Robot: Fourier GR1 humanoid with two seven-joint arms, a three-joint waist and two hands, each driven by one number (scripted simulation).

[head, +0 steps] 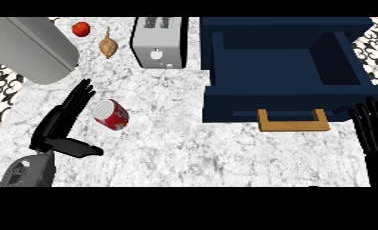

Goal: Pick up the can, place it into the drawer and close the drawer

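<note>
The step in hand is the pick-up. The red-and-white metal can (111, 114) sits on the white marbled surface (184, 144), toward the left edge. It stands upright, and it is well apart from the dark blue open drawer (284, 69) that fills the far right part of the surface.

The left hand (53, 131) is just beside the can, on the left-edge side. Its fingers are straight and its thumb is spread toward the near edge, and it holds nothing. I cannot tell whether the fingertips touch the can. The right hand (364, 126) rests open at the right edge, fingers up, next to the drawer's front.

As I judge it, no part of the task is done yet. The next move calls for the left hand to curl round the can's body, lift it, and carry it across the surface and over the drawer's front wall. The light wooden handle (293, 120) on that front marks where a closing push would go afterwards.
</note>
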